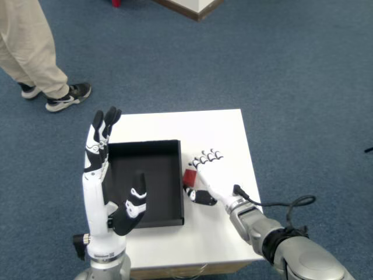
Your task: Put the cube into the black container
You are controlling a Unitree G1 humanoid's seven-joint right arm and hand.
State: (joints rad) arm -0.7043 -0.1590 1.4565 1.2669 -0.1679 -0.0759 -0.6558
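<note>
A small red cube (190, 176) lies on the white table (218, 134), just right of the black container (145, 191). My right hand (208, 175) rests beside the cube on its right, fingers stretched toward the far edge and thumb curled below the cube. The cube touches or nearly touches the palm side; nothing is pinched. The black container is a shallow square tray with nothing inside. My left hand (105, 175) stands upright along the container's left wall, fingers pointing away from me.
A person in beige trousers and black-and-white shoes (69, 96) stands on the blue carpet at the upper left. A black cable (285, 204) loops from my right wrist. The table's right edge is close to my right hand.
</note>
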